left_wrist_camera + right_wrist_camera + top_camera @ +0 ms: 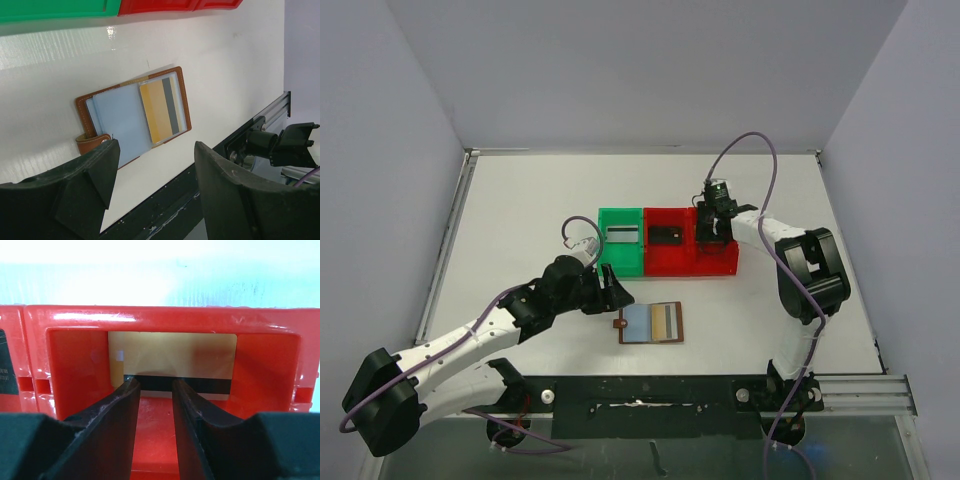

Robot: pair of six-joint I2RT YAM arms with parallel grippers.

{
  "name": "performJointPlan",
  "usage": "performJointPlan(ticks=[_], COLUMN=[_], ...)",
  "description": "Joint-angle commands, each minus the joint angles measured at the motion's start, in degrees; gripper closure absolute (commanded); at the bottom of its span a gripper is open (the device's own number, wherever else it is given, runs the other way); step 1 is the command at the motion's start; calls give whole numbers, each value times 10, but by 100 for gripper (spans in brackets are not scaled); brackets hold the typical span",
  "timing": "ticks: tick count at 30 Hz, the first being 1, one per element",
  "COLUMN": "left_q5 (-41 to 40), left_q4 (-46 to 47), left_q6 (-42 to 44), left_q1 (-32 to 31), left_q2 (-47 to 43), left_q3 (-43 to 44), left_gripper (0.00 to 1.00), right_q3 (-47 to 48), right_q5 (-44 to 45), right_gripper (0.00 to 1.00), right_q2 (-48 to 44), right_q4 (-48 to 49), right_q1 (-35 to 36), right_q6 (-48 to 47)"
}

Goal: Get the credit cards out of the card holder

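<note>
Right wrist: right pincer (153, 384) covers lower edge of tan credit card (172, 357).

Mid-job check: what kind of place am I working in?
Probably a lab test cell: a white table, blank walls closing three sides, and a metal mounting rail along the near edge.

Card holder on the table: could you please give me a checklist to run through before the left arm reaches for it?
1. Card holder lies open, inside up: ok.
2. Tan striped card visible in it: ok.
3. Left tool open, empty: ok.
4. Right tool away from it, over the red bin: ok.
5. Card's edge free of its pocket: cannot tell.
</note>
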Motion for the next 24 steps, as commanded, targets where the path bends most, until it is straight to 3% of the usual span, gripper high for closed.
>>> performJointPlan(ticks=[1, 17, 24], left_q5=[3, 2, 4], left_q4=[17, 17, 21], left_q6=[0, 0, -1], left_q1=[4, 4, 4], left_q2=[-7, -7, -4], left_q3=[16, 15, 15], left_gripper=[40, 40, 40], right_q3=[3, -51, -47], right_q5=[0, -12, 56], right_gripper=[66, 68, 70], right_q2=[1, -51, -18], right_q4=[29, 34, 85], right_q1=[-3, 3, 6], right_q6=[-3, 25, 4])
